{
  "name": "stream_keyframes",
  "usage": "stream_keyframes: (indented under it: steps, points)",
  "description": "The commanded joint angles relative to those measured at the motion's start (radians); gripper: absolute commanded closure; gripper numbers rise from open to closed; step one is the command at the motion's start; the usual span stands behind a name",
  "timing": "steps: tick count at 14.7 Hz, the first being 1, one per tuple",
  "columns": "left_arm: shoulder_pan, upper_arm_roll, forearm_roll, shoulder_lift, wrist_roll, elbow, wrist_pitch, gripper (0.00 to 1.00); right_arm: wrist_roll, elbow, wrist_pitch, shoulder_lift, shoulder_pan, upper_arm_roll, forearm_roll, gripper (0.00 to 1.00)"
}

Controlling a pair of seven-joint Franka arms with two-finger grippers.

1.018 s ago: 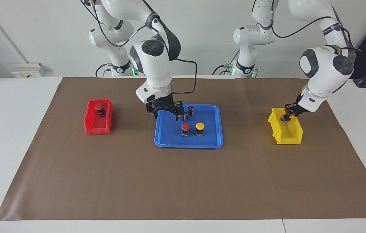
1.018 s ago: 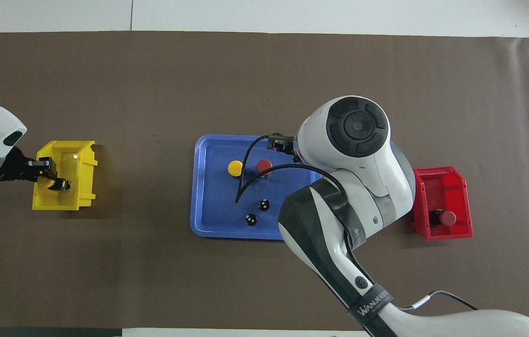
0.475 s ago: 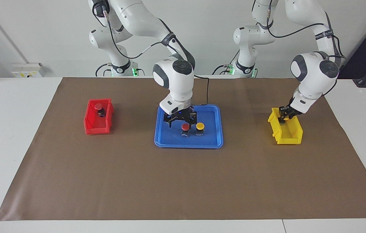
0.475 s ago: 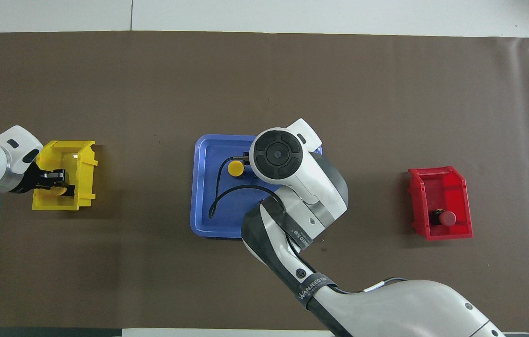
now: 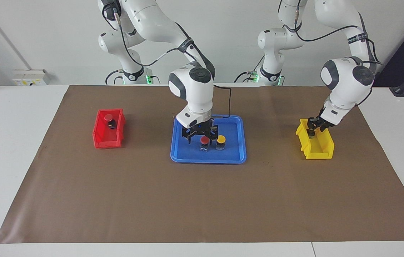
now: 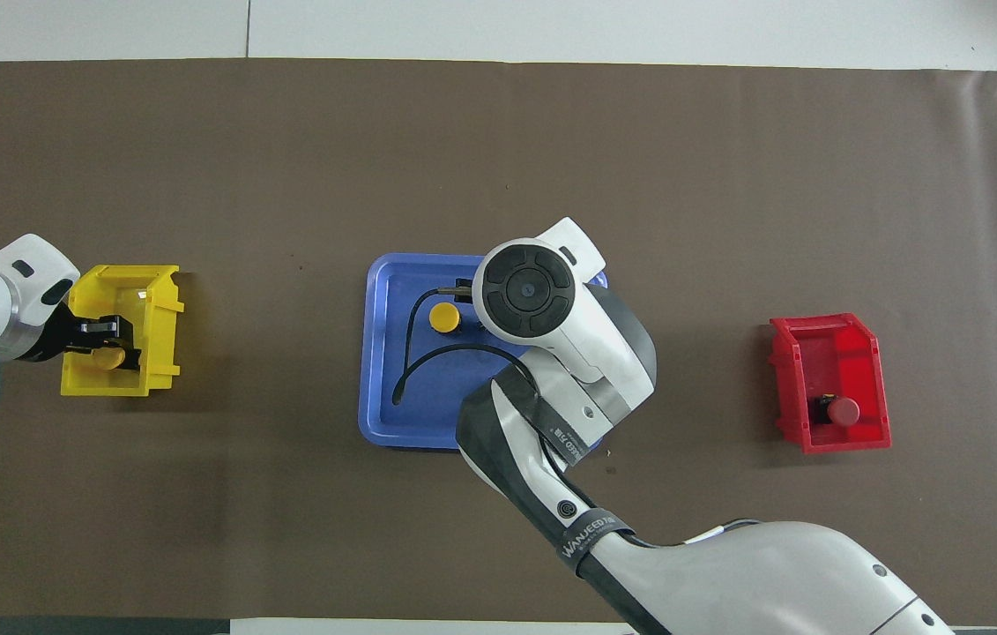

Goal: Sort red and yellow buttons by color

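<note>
The right end effector (image 5: pixel 200 134), fingers spread and empty, hangs directly over the red button (image 5: pixel 204 141) in the blue tray (image 5: pixel 235 159), while the left end effector (image 5: pixel 313 129) releases a yellow button (image 6: pixel 111 357) inside the yellow bin (image 5: pixel 321 151).

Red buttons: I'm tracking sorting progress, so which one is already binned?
The red button in the red bin; the other sits on the blue tray.

Both pincers (image 5: pixel 202 135) (image 5: pixel 312 130) lowered, wrists down.
</note>
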Motion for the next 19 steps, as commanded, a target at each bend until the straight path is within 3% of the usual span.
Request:
stream_keyframes:
  steps: [1, 4, 9, 16, 19]
  points:
    - [-0.001, -0.004, 0.018, -0.018, 0.004, 0.084, -0.111, 0.34, -0.018, -0.003, 0.026, 0.007, 0.006, 0.004, -0.021, 0.07]
    - [-0.004, -0.012, 0.018, -0.028, 0.004, 0.181, -0.217, 0.0, -0.028, -0.023, 0.053, 0.005, 0.011, 0.007, -0.02, 0.1]
    - [-0.044, -0.021, 0.018, -0.033, -0.007, 0.268, -0.304, 0.0, -0.033, -0.041, 0.069, 0.004, 0.017, 0.007, -0.02, 0.21]
    - [-0.136, -0.031, 0.018, -0.035, -0.088, 0.267, -0.304, 0.0, -0.036, -0.054, 0.072, 0.002, 0.025, 0.007, -0.02, 0.38]
    - [-0.165, -0.035, 0.018, -0.035, -0.144, 0.267, -0.295, 0.0, -0.065, -0.055, 0.072, 0.0, 0.021, 0.007, -0.018, 0.61]
